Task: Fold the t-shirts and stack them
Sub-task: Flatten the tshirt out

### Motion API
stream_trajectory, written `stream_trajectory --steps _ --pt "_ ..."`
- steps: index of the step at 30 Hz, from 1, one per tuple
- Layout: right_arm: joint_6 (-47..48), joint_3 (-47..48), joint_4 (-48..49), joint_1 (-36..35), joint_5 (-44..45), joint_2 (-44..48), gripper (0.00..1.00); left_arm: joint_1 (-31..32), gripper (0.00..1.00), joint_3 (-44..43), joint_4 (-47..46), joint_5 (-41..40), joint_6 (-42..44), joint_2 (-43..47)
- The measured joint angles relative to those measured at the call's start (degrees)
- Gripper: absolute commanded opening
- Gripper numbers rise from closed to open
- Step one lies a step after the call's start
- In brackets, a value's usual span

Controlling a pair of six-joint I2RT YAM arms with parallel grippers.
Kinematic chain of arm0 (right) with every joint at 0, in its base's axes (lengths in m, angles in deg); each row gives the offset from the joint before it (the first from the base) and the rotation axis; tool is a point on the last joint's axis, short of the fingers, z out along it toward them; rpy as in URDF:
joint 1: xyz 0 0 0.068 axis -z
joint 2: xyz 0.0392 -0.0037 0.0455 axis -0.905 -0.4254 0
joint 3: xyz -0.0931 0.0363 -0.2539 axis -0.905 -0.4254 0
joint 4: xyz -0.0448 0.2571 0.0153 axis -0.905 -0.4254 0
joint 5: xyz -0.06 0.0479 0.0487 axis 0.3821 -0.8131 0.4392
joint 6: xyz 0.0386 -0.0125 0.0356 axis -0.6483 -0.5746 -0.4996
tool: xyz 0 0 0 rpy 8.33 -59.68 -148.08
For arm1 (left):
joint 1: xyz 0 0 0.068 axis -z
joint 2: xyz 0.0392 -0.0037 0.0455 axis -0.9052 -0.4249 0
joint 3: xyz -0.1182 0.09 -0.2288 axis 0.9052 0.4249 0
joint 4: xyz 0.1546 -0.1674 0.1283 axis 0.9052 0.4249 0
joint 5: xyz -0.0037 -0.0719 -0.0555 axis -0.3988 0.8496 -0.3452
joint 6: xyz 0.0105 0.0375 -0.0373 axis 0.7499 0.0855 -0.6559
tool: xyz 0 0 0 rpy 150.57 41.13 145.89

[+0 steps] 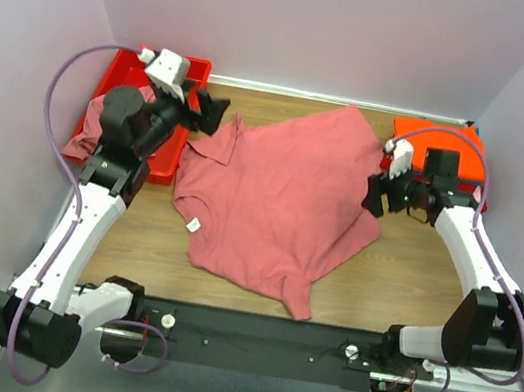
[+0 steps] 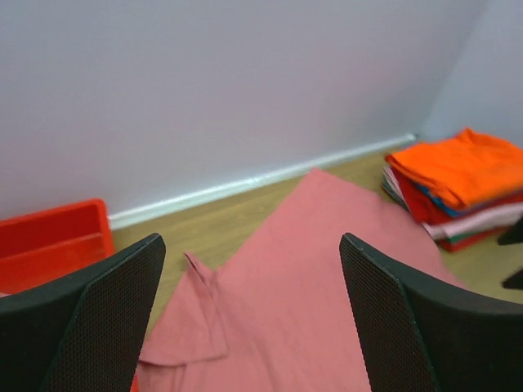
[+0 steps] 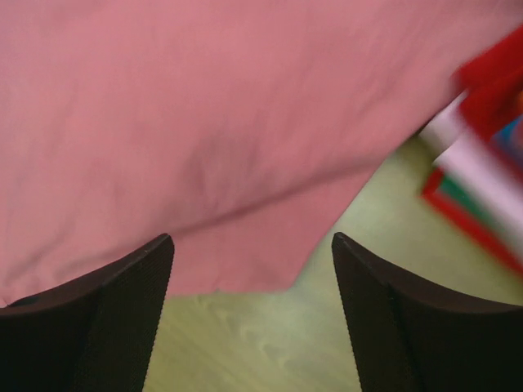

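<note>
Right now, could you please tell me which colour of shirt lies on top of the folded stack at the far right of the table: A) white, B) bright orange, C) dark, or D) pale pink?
B: in the left wrist view the orange shirt lies topmost on the folded stack, with red and pale layers under it, just beyond the spread rose-pink shirt.

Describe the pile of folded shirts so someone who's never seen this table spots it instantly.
Find the wooden table, then go to its far right corner by the back wall. The pile of folded shirts sits there. Unlike the rose-pink t-shirt spread flat mid-table, it is a neat stack topped with bright orange.
</note>
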Motion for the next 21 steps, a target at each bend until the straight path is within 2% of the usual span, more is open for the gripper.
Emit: stream_trajectory --steps 2,3,6,13,16,17,20,21 --pt "1.2 -5.2 -1.0 0.0 1.1 -0.3 0.76 0.0 0.94 4.9 0.3 3.1 -0.5 4.0" --pt "1.8 -7.9 -2.3 0.0 2.1 -1.2 0.70 0.0 0.93 7.6 0.7 4.7 -0.8 5.5" --pt "2.7 -10.9 -4.6 0.0 4.9 -4.3 0.63 0.0 0.92 13.4 3.2 7.2 -1.8 7.5" --pt "2.0 -11.0 -4.0 0.0 10.7 -12.6 0.58 0.0 0.90 20.4 6.5 11.0 -4.6 16.1" --pt "1.3 -10.7 -3.4 0.0 11.6 -14.5 0.45 0.0 0.89 21.9 6.4 12.0 -5.6 18.7" --pt "1.0 -10.6 -3.0 0.0 11.8 -14.6 0.33 0.0 0.88 22.4 6.4 12.4 -5.9 19.1" --pt "0.5 -10.3 -2.6 0.0 11.7 -15.3 0.12 0.0 0.87 23.2 6.4 12.9 -6.4 19.2" --pt "0.2 -10.3 -2.6 0.0 11.6 -15.3 0.10 0.0 0.87 23.5 6.5 13.1 -6.5 19.1"
